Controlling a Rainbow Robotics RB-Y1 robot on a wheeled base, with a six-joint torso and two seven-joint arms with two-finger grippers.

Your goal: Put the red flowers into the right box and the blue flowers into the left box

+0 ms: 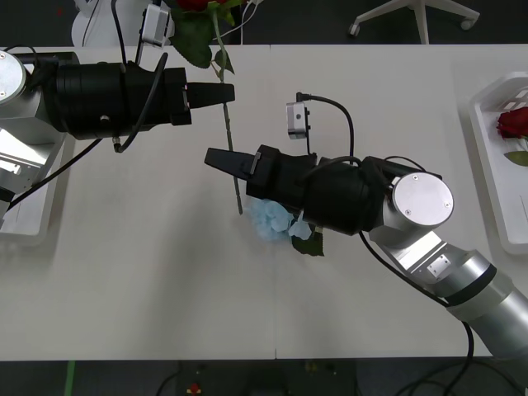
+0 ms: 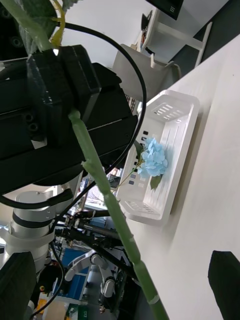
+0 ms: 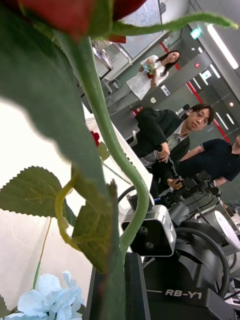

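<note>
My left gripper [image 1: 224,93], at eleven o'clock on the table [image 1: 148,272], is clenched on the stem of a red flower [image 1: 226,115] that runs from twelve o'clock toward centre. My right gripper [image 1: 216,157] sits at centre, fingers spread around the lower stem, not pinching it. A blue flower [image 1: 271,221] lies under that arm; another [image 2: 152,158] rests in the left box [image 2: 181,131], and a red bloom [image 1: 513,122] in the right box [image 1: 492,157] at three o'clock.

A red rose [image 1: 223,91] is held sideways by its thin stem; a blue hydrangea [image 1: 272,221] (pale, fluffy) lies mid-table.
</note>
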